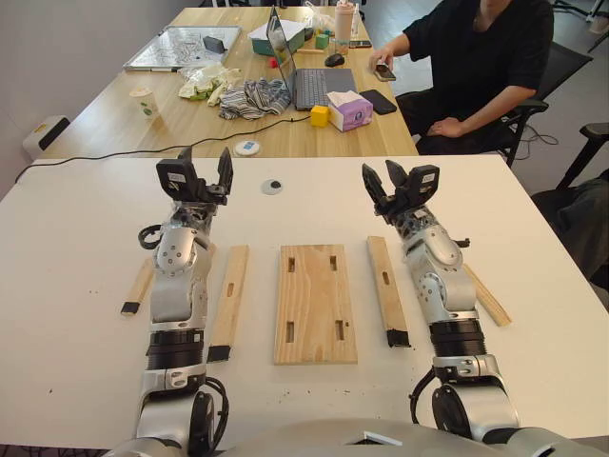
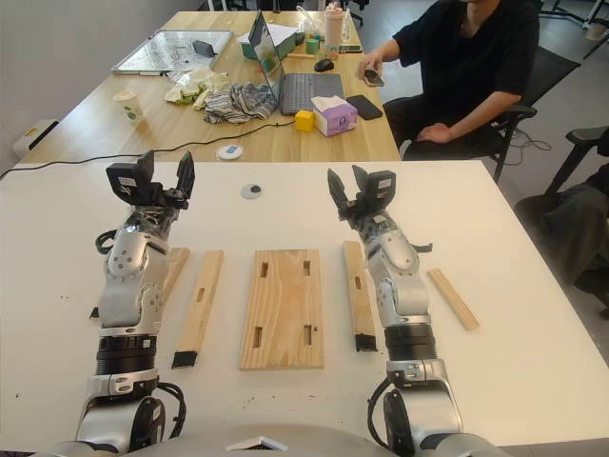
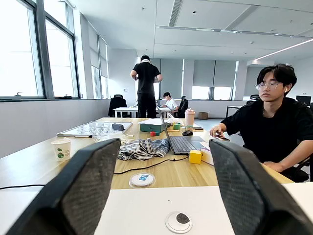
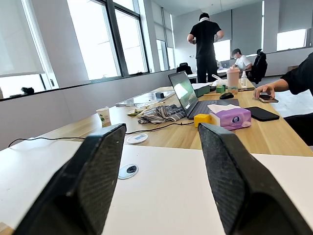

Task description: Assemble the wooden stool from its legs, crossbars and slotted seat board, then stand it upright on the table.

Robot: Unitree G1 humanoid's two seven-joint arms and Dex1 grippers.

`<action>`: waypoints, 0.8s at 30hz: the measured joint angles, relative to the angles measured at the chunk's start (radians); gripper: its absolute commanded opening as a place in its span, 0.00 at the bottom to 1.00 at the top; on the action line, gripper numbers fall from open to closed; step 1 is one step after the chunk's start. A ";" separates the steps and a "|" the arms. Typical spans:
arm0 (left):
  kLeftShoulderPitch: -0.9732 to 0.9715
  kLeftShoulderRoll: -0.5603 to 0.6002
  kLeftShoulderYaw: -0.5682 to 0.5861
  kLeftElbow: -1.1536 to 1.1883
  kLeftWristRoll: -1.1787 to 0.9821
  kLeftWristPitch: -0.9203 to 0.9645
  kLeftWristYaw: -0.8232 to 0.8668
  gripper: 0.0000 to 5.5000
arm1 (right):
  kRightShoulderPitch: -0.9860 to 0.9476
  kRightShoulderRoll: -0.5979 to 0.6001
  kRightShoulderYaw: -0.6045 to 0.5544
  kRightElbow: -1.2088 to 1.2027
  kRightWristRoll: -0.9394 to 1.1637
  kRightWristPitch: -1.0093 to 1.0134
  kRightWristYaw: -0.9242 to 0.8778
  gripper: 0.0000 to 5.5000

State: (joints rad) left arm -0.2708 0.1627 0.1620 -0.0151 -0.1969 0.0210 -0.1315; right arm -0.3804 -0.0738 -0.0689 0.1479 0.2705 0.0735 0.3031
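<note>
1. Seat board [image 1: 316,303]: lies flat on the white table [image 1: 76,314], lower centre of the head view. Its four slots face up and all are empty.
2. Inner left strip [image 1: 229,300]: lies flat just left of the seat board, roughly parallel to it and not touching. It has one slot and a dark tip at the lower end.
3. Inner right strip [image 1: 386,288]: lies flat just right of the seat board, also apart from it. It has one slot and a dark tip at the lower end.
4. Outer left strip [image 1: 139,286]: left of frame, partly hidden by the left arm, with a dark tip showing.
5. Outer right strip [image 1: 487,295]: right of frame, lying at an angle beside the right forearm.
6. Whether a given strip is a leg or a crossbar cannot be told for certain.
7. Left gripper [image 1: 205,164]: upper left of centre, held above the table past the upper ends of the strips. The fingers are spread wide with nothing between them.
8. Right gripper [image 1: 381,176]: upper right of centre, at a matching height. The fingers are spread wide and hold nothing.
9. Progress, as judged: assembly has not started. No strip sits in a slot, no two parts are joined, and neither gripper touches a part.
10. Remaining, as judged: pick up the strips, seat them in the board slots, join the crossbars, then stand the stool upright.
</note>
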 measured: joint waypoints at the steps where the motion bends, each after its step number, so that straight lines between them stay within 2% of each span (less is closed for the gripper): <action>1: 0.024 -0.009 -0.003 -0.011 0.003 -0.005 0.002 0.61 | -0.007 -0.028 -0.007 0.003 0.000 0.004 0.018 0.49; 3: 0.057 -0.014 -0.004 -0.011 0.020 -0.009 0.011 0.61 | -0.016 -0.063 -0.013 0.003 -0.004 0.003 0.034 0.49; 20: 0.070 -0.053 0.042 -0.036 -0.031 0.010 0.059 0.61 | -0.012 -0.063 0.021 0.000 -0.020 0.045 0.057 0.49; 21: 0.070 -0.055 0.041 -0.037 -0.036 0.011 0.058 0.61 | -0.006 -0.084 0.018 -0.001 -0.028 0.047 0.064 0.49; 24: 0.099 -0.061 0.049 -0.062 -0.043 0.014 0.063 0.61 | 0.080 -0.328 -0.094 0.001 0.005 0.087 0.222 0.49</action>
State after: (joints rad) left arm -0.1718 0.1019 0.2115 -0.0775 -0.2404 0.0349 -0.0683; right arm -0.3000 -0.4021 -0.1625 0.1490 0.2753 0.1603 0.5256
